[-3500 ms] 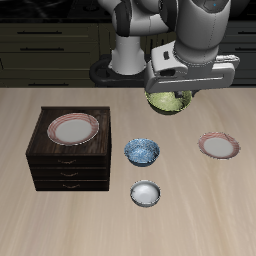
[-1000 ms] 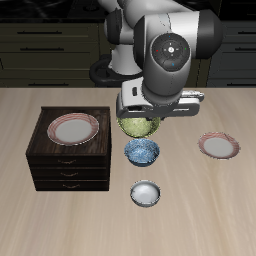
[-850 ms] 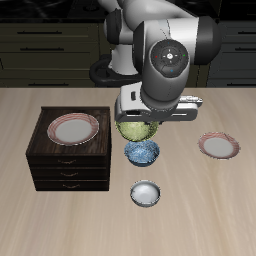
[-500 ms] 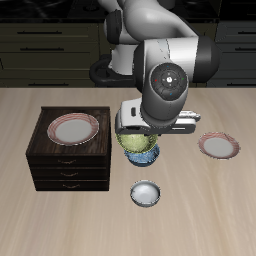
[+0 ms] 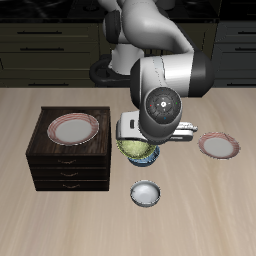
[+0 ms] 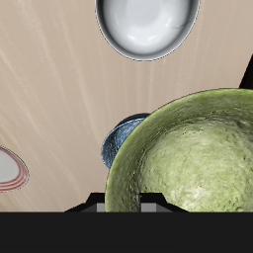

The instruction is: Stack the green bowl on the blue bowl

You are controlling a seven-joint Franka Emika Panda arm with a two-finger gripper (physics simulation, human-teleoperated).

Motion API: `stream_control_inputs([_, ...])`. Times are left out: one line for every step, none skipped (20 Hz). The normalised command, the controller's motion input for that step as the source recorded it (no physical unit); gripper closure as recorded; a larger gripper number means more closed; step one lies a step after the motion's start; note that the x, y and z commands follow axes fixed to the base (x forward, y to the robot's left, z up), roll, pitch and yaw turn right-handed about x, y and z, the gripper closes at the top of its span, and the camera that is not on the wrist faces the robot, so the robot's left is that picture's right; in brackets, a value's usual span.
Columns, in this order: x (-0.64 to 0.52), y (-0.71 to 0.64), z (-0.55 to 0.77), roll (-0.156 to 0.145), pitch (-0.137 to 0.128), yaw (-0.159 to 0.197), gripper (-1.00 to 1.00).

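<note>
You have three bowls: your pincer (image 5: 141, 141) grips the green bowl (image 6: 188, 158) over the blue bowl (image 6: 120, 138). The white bowl (image 5: 146, 193) sits nearer the tabletop (image 5: 210, 210) front. Two plates (image 5: 220, 145) are there.

Three bowls are counted: one green bowl (image 5: 133, 151), mostly hidden under the arm just below the middle of the exterior frame, one blue bowl (image 5: 148, 156) seen only as a sliver beneath it, and one white bowl (image 5: 146, 193) lower down. Two pink-rimmed plates are counted: one plate on the cabinet (image 5: 74, 128) at the left, one plate on the desk (image 5: 220, 146) at the right. One dark wooden cabinet (image 5: 70, 165) is counted.
</note>
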Motion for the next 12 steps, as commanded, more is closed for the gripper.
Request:
stream_control_inputs([-0.22,-0.2,-0.27,0.005,0.115,-0.189,1.0])
stream_control_inputs([-0.49,-0.05,-0.24,-0.009,0.066,-0.092,1.0])
stream_control_inputs([-0.23,-0.04,-0.14,0.026,-0.042,0.01,1.0])
stream_control_inputs([-0.81,-0.32,-0.54,-0.026,0.081,-0.243,1.0])
stream_control_inputs([-0.41,-0.07,-0.07,0.009,-0.084,0.058,1.0])
stream_control_inputs([-0.24,-0.18,-0.03,-0.024,-0.062,-0.015,1.0])
stream_control_inputs([-0.23,-0.22,-0.07,-0.012,0.024,-0.144,1.0])
stream_control_inputs([-0.18,-0.15,-0.14,-0.037,0.015,-0.075,1.0])
stream_control_inputs([-0.63,0.0,-0.27,0.016,-0.057,0.064,1.0])
stream_control_inputs([-0.16,0.01,-0.14,-0.013,0.048,-0.041,1.0])
stream_control_inputs([0.09,-0.01,-0.01,0.0,0.0,0.0,1.0])
stream_control_inputs([-0.37,0.15,-0.18,0.022,-0.053,0.011,1.0])
